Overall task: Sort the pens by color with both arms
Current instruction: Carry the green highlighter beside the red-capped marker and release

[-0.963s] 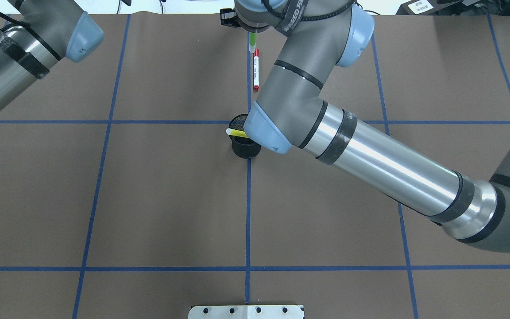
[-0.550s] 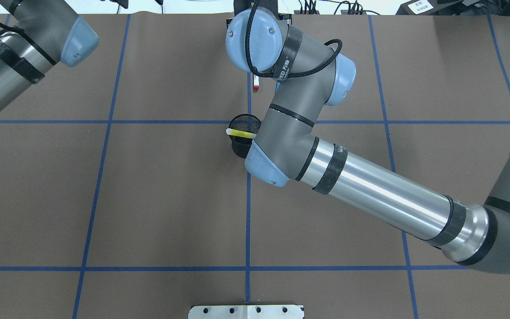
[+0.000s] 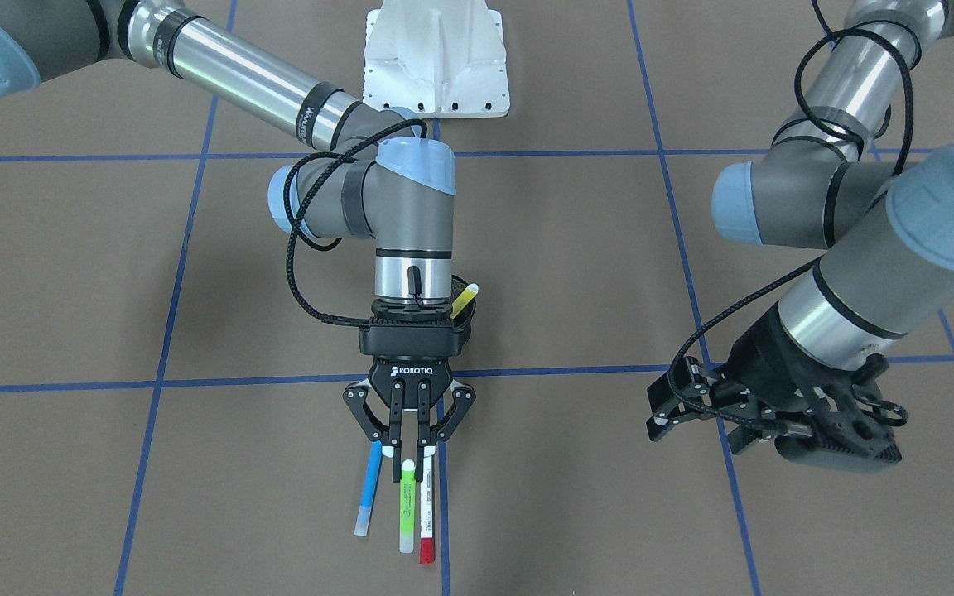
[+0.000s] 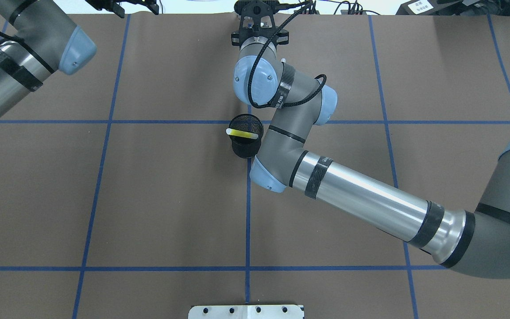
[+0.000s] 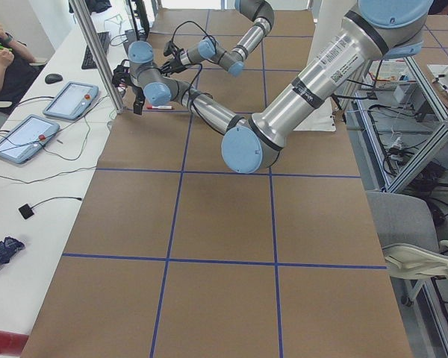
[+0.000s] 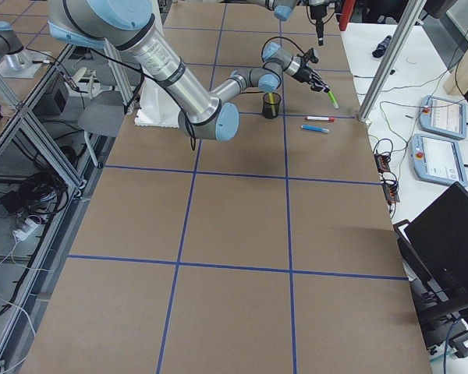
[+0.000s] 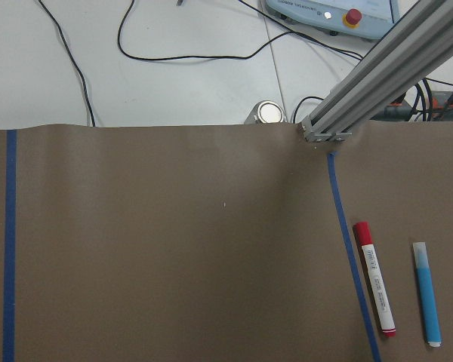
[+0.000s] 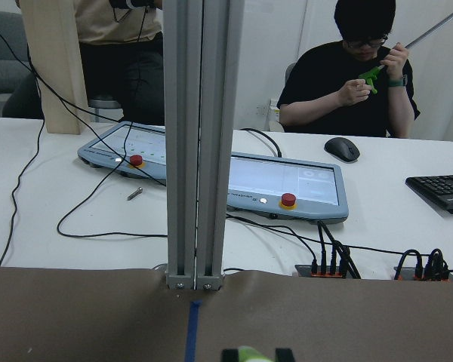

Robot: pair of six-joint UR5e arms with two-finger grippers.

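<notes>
in the front-facing view the right tool [image 3: 409, 463] is clamped on one end of the green pen [image 3: 406, 507], which points to 6 o'clock. on the tabletop [image 3: 113, 273] the blue pen [image 3: 368, 488] lies at its 9 o'clock and the white red-ended pen [image 3: 426, 517] at its 3 o'clock. the yellow pen [image 3: 465, 299] leans in the black mesh cup [image 4: 245, 151] at the tool's 12 o'clock. the left tool [image 3: 702, 418] has its fingers apart.

I have the green pen [image 3: 407, 505] pinched by its end in the right gripper [image 3: 408, 457], just past the black mesh cup [image 4: 240, 151]. The blue pen [image 3: 368, 488] and the red-ended white pen [image 3: 426, 517] lie flat near the cup. The yellow pen [image 4: 239, 133] leans inside the cup. The left arm [image 3: 858, 273] hangs well apart from the cup.
</notes>
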